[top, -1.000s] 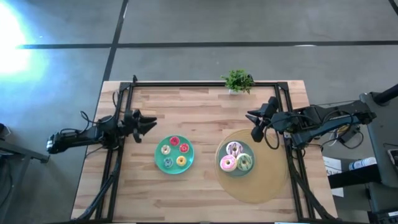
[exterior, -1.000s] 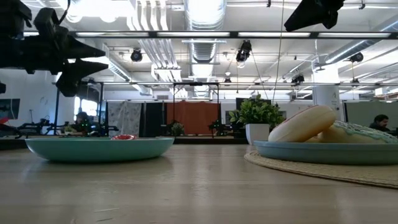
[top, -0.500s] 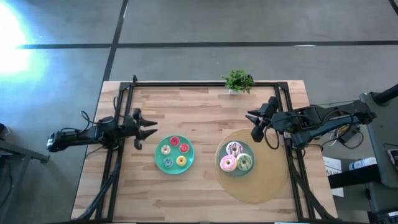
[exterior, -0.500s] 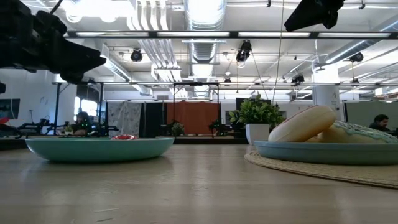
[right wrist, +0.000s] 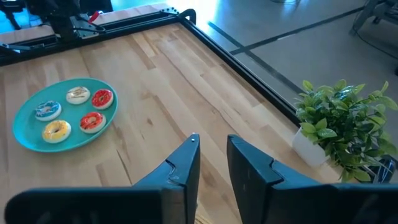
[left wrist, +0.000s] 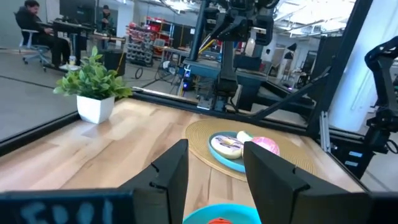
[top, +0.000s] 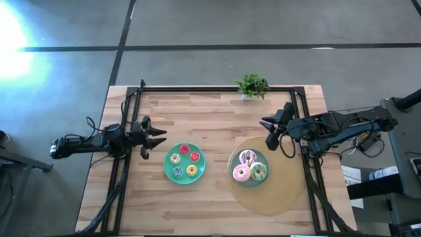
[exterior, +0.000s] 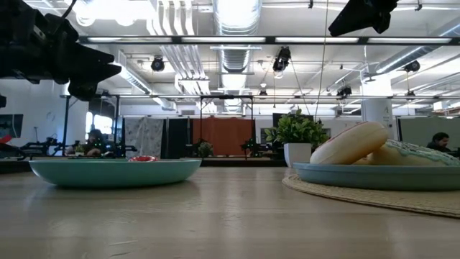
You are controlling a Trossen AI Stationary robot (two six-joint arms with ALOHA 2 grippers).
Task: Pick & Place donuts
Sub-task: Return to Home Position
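A teal plate (top: pixel 167 168) holds several tiny donuts (top: pixel 185 161): two red, one cream, one blue, one yellow. To its right, a second teal plate (top: pixel 262 160) lies on a round woven mat (top: pixel 283 187). It carries the white-pink donut (top: pixel 247 157), the pink donut (top: pixel 241 172) and the green donut (top: pixel 258 172). My left gripper (top: pixel 158 137) hovers open above the table, just left of the small-donut plate (left wrist: pixel 221 214). My right gripper (top: pixel 266 131) hovers open beyond the mat's far edge, above the table.
A small potted plant (top: pixel 252 85) stands at the table's far edge. Dark frame rails (top: pixel 217 90) run along the far edge and down both sides. Bare wood lies between the plates and in front of them. People sit in the room behind (exterior: pixel 440 142).
My left gripper has rolled slightly about its wrist: its fingers, tilted a second ago, now lie side by side, level with the table. It stays left of the small-donut plate. The donuts and plates have not moved.
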